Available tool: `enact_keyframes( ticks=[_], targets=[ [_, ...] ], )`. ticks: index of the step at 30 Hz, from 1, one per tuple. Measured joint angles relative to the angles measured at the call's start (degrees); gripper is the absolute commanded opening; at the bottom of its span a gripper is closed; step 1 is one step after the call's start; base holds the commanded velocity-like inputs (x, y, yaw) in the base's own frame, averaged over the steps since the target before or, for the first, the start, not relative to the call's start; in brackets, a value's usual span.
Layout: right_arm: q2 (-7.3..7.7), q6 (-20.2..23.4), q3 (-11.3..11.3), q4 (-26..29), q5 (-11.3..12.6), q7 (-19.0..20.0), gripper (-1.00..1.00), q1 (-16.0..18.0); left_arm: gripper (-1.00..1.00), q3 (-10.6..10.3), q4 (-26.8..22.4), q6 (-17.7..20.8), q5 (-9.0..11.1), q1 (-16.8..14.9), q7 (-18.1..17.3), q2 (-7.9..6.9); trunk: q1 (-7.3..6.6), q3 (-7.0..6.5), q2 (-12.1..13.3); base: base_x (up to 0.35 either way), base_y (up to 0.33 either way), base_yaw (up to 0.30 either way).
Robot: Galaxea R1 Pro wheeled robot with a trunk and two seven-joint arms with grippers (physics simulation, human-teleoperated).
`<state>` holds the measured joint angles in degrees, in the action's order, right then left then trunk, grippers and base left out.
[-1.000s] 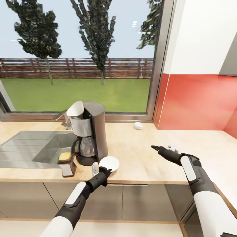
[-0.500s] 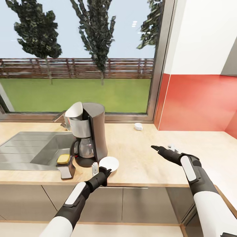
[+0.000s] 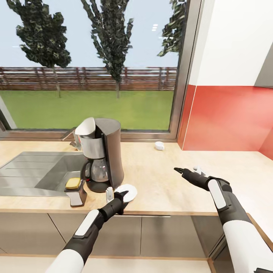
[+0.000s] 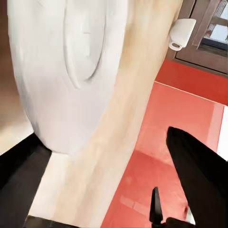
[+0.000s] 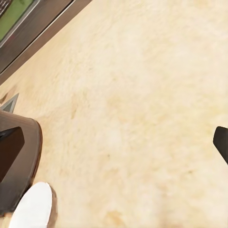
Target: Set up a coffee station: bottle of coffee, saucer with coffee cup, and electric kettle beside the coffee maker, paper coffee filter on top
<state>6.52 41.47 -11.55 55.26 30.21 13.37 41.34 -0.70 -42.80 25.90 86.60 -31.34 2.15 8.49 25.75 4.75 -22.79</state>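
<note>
The coffee maker (image 3: 103, 155) stands on the kitchen countertop (image 3: 163, 189) beside the sink, with the white paper coffee filter (image 3: 87, 128) in its basket. Just right of its base lies the saucer (image 3: 129, 190), looking tilted. My left gripper (image 3: 122, 196) is open at the saucer's near rim; in the left wrist view the saucer (image 4: 71, 71) lies between the spread fingers (image 4: 199, 175), one of them against its edge. The coffee cup (image 3: 159, 145) lies by the window frame, far from both grippers. My right gripper (image 3: 176, 169) hovers open and empty over bare counter. The bottle of coffee and the electric kettle are out of view.
A steel sink (image 3: 34, 170) with a yellow sponge (image 3: 73, 182) is left of the coffee maker, and a small grey block (image 3: 77, 197) sits at the counter's front edge. A red wall (image 3: 227, 117) closes the right side. Grey cabinets run below.
The saucer has shifted a little toward the counter's front and right and now looks tipped against my left gripper. Both arms have barely moved. The view shifted slightly before that.
</note>
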Motion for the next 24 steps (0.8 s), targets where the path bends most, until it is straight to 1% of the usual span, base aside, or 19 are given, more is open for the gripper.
enact_keyframes(
  ticks=[14, 24],
  targets=[
    [0.00, 0.00, 0.00, 0.00, 0.00, -0.01, 1.00, 0.00, 1.00, 0.01, 0.04, 0.09, 0.04, 0.00, -0.04, -0.09, 0.00, 0.00, 0.00, -0.001, 0.000, 0.000],
    [0.00, -0.03, 0.00, 0.00, 0.00, -0.02, 1.00, 0.00, 1.00, -0.04, 0.03, 0.18, 0.12, 0.00, -0.05, -0.05, 0.03, 0.00, 0.00, -0.253, 0.127, 0.000]
  ],
)
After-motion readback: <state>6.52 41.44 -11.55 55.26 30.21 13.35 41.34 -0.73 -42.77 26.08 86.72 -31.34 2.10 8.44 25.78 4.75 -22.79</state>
